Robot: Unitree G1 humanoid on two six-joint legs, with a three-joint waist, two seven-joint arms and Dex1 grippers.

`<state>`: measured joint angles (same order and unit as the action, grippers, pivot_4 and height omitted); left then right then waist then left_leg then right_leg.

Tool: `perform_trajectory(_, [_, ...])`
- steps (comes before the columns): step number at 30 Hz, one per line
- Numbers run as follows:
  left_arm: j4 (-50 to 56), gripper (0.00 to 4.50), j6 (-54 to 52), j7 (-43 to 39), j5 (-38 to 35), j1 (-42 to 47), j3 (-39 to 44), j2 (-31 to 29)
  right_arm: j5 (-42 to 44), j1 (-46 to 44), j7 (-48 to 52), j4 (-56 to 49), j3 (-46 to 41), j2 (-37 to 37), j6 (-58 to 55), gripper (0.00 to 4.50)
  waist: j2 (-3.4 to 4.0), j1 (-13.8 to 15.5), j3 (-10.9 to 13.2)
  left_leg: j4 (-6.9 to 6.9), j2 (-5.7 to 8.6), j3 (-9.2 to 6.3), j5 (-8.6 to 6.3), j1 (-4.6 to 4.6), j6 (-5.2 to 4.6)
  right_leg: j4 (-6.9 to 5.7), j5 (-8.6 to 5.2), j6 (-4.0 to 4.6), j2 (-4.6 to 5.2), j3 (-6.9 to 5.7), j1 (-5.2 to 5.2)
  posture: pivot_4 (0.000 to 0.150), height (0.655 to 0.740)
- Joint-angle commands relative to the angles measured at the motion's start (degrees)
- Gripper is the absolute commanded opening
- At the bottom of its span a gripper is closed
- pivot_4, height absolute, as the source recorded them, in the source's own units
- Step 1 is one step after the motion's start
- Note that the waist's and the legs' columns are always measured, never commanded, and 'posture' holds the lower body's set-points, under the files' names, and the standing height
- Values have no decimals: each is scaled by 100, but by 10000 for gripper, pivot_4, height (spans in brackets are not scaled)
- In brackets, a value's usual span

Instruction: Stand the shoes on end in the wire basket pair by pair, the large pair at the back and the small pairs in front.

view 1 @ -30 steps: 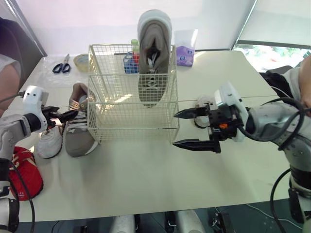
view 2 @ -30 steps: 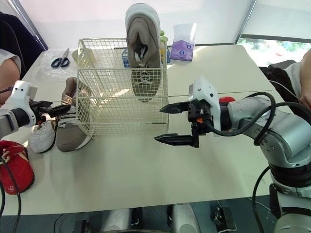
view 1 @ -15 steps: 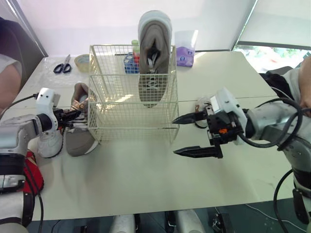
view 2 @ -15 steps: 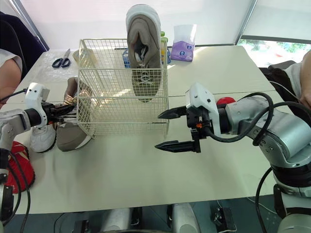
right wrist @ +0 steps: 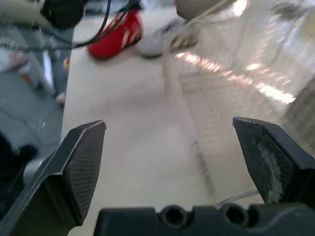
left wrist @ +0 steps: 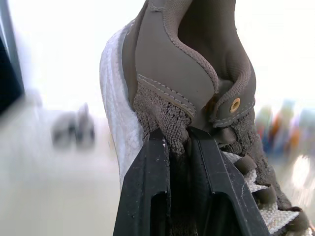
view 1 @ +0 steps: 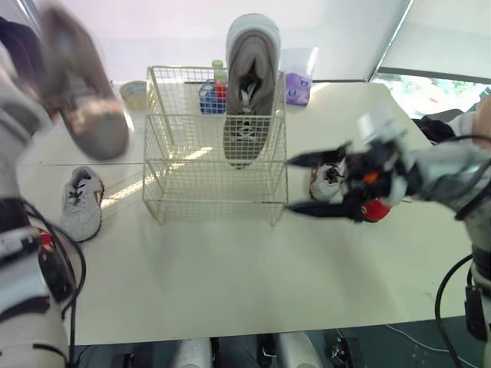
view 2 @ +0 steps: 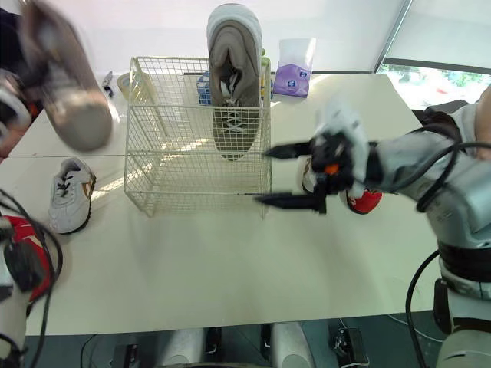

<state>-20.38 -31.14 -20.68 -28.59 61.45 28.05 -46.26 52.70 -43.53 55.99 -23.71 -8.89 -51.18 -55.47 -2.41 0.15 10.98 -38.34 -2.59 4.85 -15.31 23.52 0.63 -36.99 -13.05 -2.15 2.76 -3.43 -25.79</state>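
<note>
Grey large shoe (view 1: pixel 84 100), lying beside the wire basket (view 1: pixel 192 184) a second ago, now hangs high at far left, left gripper (left wrist: pixel 174 135) clamped on its side beside the laces; its mate (view 1: pixel 249 84) already stands at the basket's back. Right gripper (view 1: pixel 291 184) waits, fingers wide apart, half hiding a red shoe (view 1: pixel 374 209); lifted shoe blurred

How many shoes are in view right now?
6. Grey shoe upright in the wire basket; second grey shoe in the left claw; white shoe and red shoe left of the basket; small white shoe and second red shoe right of it, partly hidden.
</note>
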Motion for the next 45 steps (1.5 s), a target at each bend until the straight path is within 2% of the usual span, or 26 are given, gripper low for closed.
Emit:
perform_trajectory(1, [487,2486,1326,26,357,725,-292,116,312,-221,-208,90,-479,-115,-83,45000,2,21,-4,2,2,7,-3,-4,-5,3,0,-1,3,1,3,1500,7400])
perform_trajectory(5, [-97,2486,2809,-35,1033,1423,-1091,994,352,-290,-230,185,-484,-120,-46,45000,15,148,-11,4,17,18,-6,-24,-10,2,-3,-5,2,-1,29,1500,7400])
perform_trajectory(8, [-1144,2486,3913,25,1552,1741,-1427,1494,280,-258,-284,186,-441,-83,54,45000,16,219,-11,-11,16,18,-5,-29,-12,1,-3,-5,-5,-4,39,1500,7400])
perform_trajectory(12, [-2228,2486,5007,2,1933,1952,-1659,1758,328,-151,-395,100,-525,-96,71,45000,17,103,-10,-52,-3,16,-13,-15,-25,-7,1,-10,-16,-1,34,1500,7400])
perform_trajectory(16, [-2585,2486,5583,-150,2094,1871,-1860,2004,339,36,-470,90,-702,-274,13,45000,18,42,-8,-53,-3,16,-21,-3,-39,-6,6,-20,-13,1,22,1500,7400])
perform_trajectory(21, [-2333,2486,5612,-101,1982,1489,-1833,2394,349,267,-527,42,-728,-351,47,45000,18,54,-8,-55,-2,22,-29,3,-50,1,5,-23,-9,-1,20,1500,7400])
perform_trajectory(27, [-1778,2486,5584,101,2220,859,-1940,2488,543,356,-767,28,-784,-282,-65,45000,18,51,-8,-64,-4,20,-29,-2,-50,-8,8,-26,-11,9,22,1500,7400])
perform_trajectory(31, [-1615,2486,5667,249,2366,405,-2005,2566,1062,462,-1177,164,-889,-358,-720,45000,18,59,-9,-66,-4,19,-29,-3,-50,-8,8,-26,-9,9,27,1500,7400])
perform_trajectory(34, [-1532,2486,5676,404,2448,154,-2027,2610,1912,560,-1722,423,-1307,-32,-994,45000,17,60,-9,-70,-4,18,-29,-6,-50,-7,8,-26,-7,9,34,1500,7400])
perform_trajectory(39, [-1371,2486,5642,562,2510,-151,-2083,2701,2036,1035,-2098,171,-1330,106,-975,45000,17,64,-11,-73,-3,11,-29,-9,-51,-8,9,-27,-6,7,41,1500,7400])
perform_trajectory(45, [-958,2486,5434,482,2454,-367,-2122,2685,2035,1074,-2147,188,-1232,126,-834,45000,18,61,-12,-74,-3,10,-29,-11,-51,-8,10,-29,-9,7,41,1500,7400])
